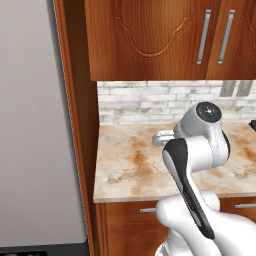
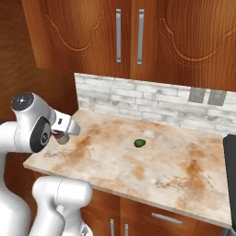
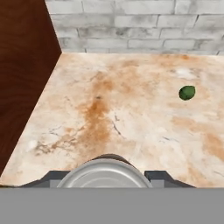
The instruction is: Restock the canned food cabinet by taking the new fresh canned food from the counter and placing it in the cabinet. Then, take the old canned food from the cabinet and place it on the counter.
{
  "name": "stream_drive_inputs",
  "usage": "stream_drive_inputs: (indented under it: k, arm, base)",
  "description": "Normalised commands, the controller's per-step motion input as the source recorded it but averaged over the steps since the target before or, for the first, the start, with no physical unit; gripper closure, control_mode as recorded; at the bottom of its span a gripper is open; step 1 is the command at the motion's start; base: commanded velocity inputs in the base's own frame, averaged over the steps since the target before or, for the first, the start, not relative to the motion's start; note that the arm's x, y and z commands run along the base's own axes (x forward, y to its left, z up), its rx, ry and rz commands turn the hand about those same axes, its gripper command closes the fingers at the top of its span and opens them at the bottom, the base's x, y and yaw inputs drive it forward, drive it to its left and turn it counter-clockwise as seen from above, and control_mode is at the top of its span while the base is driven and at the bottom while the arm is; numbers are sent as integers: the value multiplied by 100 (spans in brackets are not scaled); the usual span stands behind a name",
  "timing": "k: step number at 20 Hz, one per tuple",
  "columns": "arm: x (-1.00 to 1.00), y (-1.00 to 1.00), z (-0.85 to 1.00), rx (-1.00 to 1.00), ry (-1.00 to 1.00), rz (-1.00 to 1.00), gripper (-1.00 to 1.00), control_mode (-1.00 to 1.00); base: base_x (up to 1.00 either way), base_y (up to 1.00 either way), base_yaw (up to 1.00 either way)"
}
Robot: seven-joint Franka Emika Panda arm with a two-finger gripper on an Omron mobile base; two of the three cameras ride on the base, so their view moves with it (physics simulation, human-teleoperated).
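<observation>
Gripper (image 3: 105,175) is clamped on a can (image 3: 105,173), grey lid sitting right between the fingers at 6 o'clock, above the counter (image 3: 131,127). Little green thing (image 3: 187,92) lies off between 2 and 3 o'clock.

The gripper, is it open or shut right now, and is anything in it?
Shut on a can: in the hand view its grey metal top sits between the two dark fingertips of the gripper, above the counter.
</observation>
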Motion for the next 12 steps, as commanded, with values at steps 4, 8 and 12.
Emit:
stream_drive_inputs:
  k: [4, 8, 12]
  arm:
    - [-25, -26, 37, 4, -3, -5, 100, -100]
    - [-9, -1, 0, 0, -3, -1, 100, 100]
    - [0, 0, 0, 0, 0, 0, 100, 100]
  base:
    - [0, 0, 0]
    - [-71, 0, 0]
    - [-100, 21, 0]
